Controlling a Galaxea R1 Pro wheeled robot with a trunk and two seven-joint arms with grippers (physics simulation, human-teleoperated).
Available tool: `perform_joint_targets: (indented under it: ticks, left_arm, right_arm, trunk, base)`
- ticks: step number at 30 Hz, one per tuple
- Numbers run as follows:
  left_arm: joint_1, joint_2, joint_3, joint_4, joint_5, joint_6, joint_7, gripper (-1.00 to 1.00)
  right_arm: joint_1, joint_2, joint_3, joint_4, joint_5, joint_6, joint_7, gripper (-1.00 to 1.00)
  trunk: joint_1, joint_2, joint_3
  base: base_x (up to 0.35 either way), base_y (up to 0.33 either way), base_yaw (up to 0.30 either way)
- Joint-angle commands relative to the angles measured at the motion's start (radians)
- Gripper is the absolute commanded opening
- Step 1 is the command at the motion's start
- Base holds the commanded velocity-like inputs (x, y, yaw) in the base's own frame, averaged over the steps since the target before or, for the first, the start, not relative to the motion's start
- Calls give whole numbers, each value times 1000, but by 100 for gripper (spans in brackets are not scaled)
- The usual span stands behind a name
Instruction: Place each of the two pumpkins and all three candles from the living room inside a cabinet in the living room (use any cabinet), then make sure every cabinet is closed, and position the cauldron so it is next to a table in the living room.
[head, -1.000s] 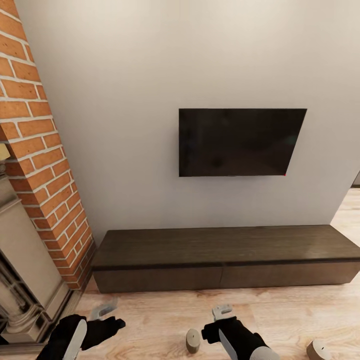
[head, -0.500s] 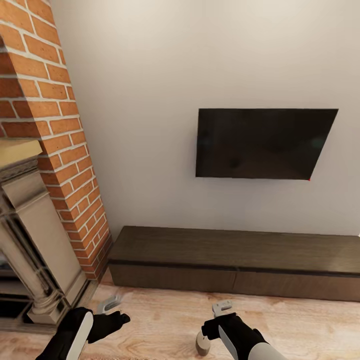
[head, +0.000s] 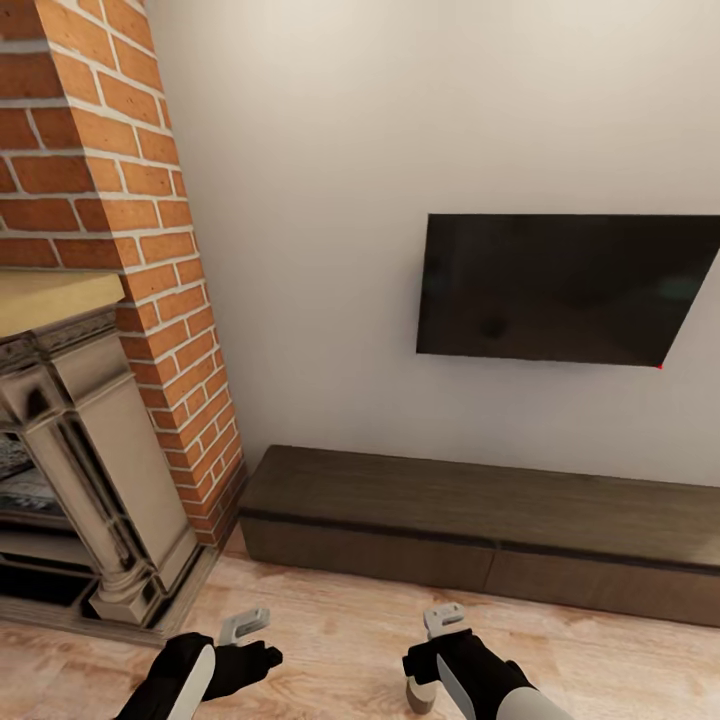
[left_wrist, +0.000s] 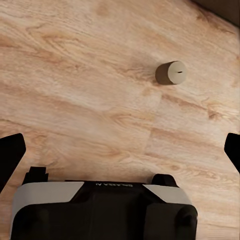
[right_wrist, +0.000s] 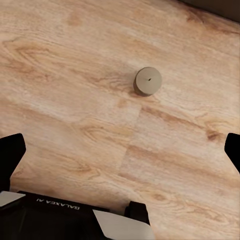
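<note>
1. Wall (head: 330, 200): pale, plain, fills the upper head view; TV (head: 565, 290) mounted on it, dark screen, right of centre.
2. Chimney (head: 120, 240): red brick, at the left, running down to the floor; pale stone fireplace (head: 95, 480) with a carved column stands in front of it.
3. Cabinet (head: 480, 520): long, low, dark brown, against the wall under the TV; its left end is near the brick. Drawer fronts flush, all closed.
4. Floor (head: 330, 640): light wood planks, in front of the cabinet and under both arms.
5. Left claw (head: 243, 626): low at the left of the head view, over bare floor. In the left wrist view its dark fingers (left_wrist: 11, 156) sit at opposite edges of the picture, so the jaws are wide apart, holding nothing.
6. Right claw (head: 444, 619): low, right of centre. In the right wrist view its fingers (right_wrist: 10, 152) are likewise at opposite edges: wide apart, holding nothing.
7. Candle (head: 419, 695): tan stub, upright on the floor, partly hidden by the right arm in the head view, well short of the cabinet. It shows ahead of the fingers in the right wrist view (right_wrist: 148, 80), seen from above, and in the left wrist view (left_wrist: 171, 73).
</note>
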Motion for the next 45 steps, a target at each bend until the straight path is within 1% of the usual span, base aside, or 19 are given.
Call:
perform_joint_targets:
  ticks: [1,5,10,18,22,24,25,26,29,30,34,37,40,45]
  left_arm:
    - [-1,-1,1,-1,3,6,0,100]
    - [-1,-3,-8,-1,4,4,0,100]
    - [-1,-3,-9,-1,4,4,-1,100]
    - [-1,-12,-10,-4,5,4,-2,100]
    - [-3,-31,-11,-16,3,9,-6,100]
    - [-10,-35,-11,-18,3,11,-5,100]
    - [-24,-36,-11,-18,3,11,-5,100]
    - [-98,-41,-10,-17,3,16,-5,100]
    - [-120,-43,-10,-14,4,17,-5,100]
    - [-142,-59,-11,-10,3,18,-5,100]
    - [-187,-66,-11,-9,3,18,-5,100]
    - [-198,-69,-11,-9,2,18,-5,100]
    - [-206,-71,-11,-8,2,19,1,100]
    - [-209,-71,-12,-7,-4,50,9,100]
  right_arm:
    - [0,0,0,-2,7,6,-1,100]
    - [0,0,-1,-1,7,8,-1,100]
    - [0,0,-5,-1,5,8,-1,100]
    - [0,-2,-9,-2,2,12,-1,100]
    - [0,-3,-10,-3,2,13,-1,100]
    - [0,-3,-11,-4,2,13,-1,100]
    - [0,-3,-11,-4,2,14,-2,100]
    - [0,-3,-11,-6,2,12,-2,100]
    - [0,-3,-11,-8,0,11,-1,100]
    - [0,-5,-11,-10,-33,14,-1,100]
    - [-1,-5,-11,-10,-54,15,-2,100]
    - [-5,-5,-11,-10,-58,15,-2,100]
    - [-22,-6,-11,-10,-62,17,-2,100]
    - [-34,-6,-11,-10,-63,18,-2,100]
  trunk:
    - [0,-2,-2]
    - [0,-2,-2]
    - [0,-2,-2]
    - [31,-58,-27]
    - [46,-86,-40]
    - [54,-100,-46]
    - [58,-107,-49]
    - [62,-114,-52]
    - [73,-135,-62]
    - [77,-142,-65]
    - [92,-170,-80]
    - [104,-191,-93]
    - [115,-212,-106]
    - [135,-247,-129]
  base:
    - [0,0,11]
    - [0,0,4]
    - [0,0,0]
    - [0,0,0]
    - [0,0,0]
    - [0,0,0]
    - [0,0,0]
    - [0,0,0]
    - [0,0,0]
    - [0,0,46]
    - [0,0,79]
    - [0,0,104]
    - [0,0,95]
    - [0,0,90]
